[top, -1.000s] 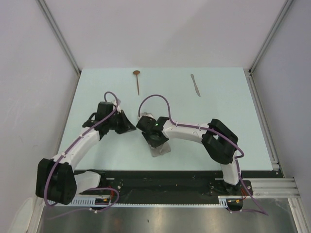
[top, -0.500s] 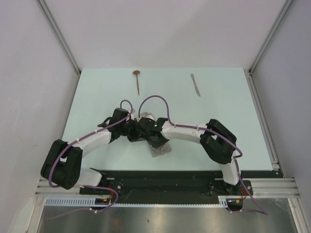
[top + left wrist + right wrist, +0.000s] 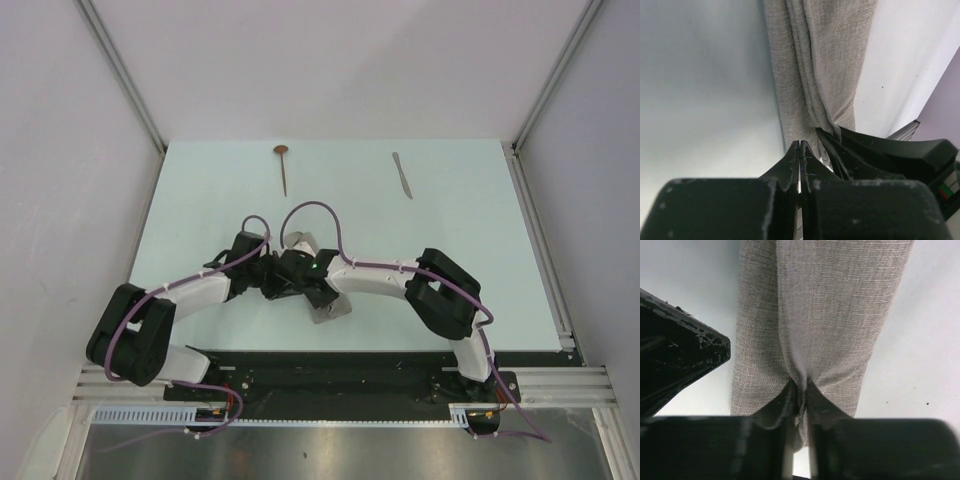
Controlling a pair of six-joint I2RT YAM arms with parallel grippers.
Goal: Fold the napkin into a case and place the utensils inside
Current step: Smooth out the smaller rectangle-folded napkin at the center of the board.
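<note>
You had the napkin gathered into a narrow strip at the middle of the table, its long axis running straight away from both claws. The right claw was pinched on its near end. The left claw was fully closed just beside it, touching the cloth's edge — whether it had caught any fabric could not be told. The spoon and knife lay at the far edge, well apart from the napkin.
</note>
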